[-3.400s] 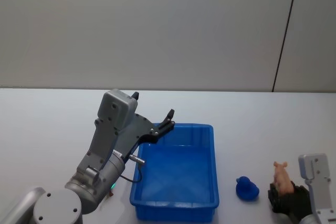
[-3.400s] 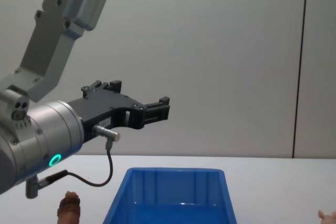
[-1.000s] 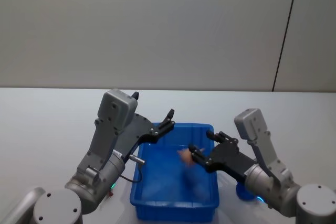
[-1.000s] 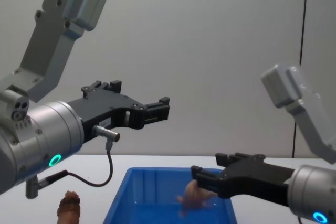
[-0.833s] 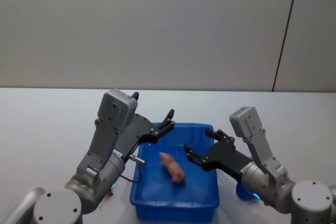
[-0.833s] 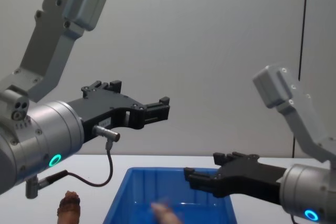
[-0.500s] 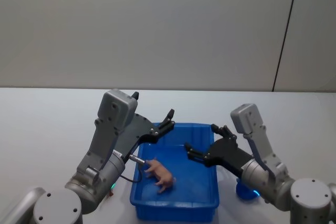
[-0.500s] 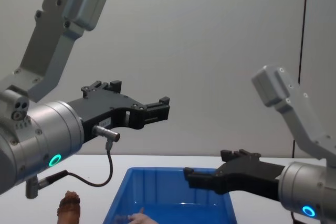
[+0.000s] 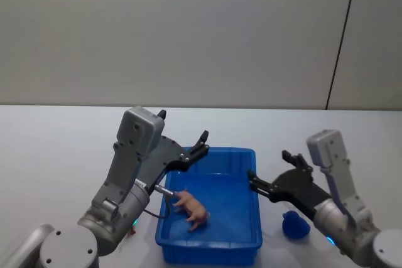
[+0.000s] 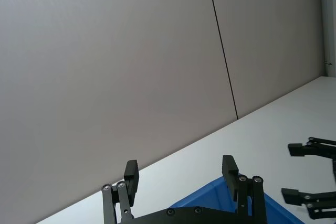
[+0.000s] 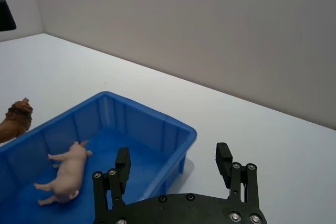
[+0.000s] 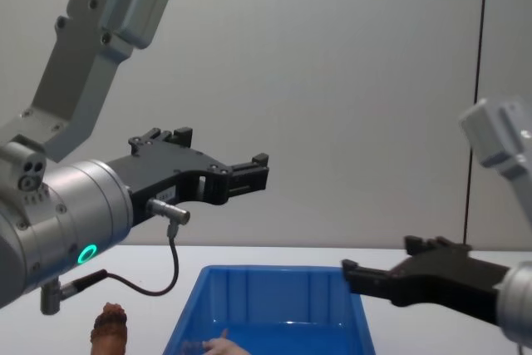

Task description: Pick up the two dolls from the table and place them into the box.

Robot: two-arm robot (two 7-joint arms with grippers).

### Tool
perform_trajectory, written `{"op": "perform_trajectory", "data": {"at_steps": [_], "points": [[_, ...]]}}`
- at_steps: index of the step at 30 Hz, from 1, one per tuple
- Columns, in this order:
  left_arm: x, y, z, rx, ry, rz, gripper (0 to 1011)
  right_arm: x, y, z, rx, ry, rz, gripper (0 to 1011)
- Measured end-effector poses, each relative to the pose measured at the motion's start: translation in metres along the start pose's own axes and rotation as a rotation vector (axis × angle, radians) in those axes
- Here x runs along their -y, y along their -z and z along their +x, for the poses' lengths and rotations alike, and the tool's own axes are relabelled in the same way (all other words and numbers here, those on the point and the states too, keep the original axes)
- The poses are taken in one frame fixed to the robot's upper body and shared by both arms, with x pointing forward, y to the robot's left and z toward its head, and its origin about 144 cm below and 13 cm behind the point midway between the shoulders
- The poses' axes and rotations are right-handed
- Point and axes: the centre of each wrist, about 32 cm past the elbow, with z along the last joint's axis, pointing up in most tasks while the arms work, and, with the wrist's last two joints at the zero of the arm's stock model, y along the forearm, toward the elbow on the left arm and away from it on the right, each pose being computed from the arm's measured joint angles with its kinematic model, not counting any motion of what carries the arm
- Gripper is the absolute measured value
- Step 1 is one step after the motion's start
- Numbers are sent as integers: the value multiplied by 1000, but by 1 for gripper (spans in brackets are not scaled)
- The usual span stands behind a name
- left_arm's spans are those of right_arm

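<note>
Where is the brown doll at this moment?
In the chest view, the brown doll stands on the white table at the robot's left, just outside the left wall of the blue box, not inside it.

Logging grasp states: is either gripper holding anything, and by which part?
Nothing is held. The left gripper and right gripper are both open and empty; the pink doll lies loose in the box.
</note>
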Motion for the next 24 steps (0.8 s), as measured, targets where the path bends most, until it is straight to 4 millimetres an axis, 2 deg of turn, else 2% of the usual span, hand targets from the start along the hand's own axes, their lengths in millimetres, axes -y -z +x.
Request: {"op": "perform_trajectory", "data": {"at_steps": [11,24], "points": [[0,0,0,0,0,0,1001,32,8,3,-6,61,-24,1001],[0,0,0,0,0,0,1001,48,25,5,-17,50,-83,1001]]}}
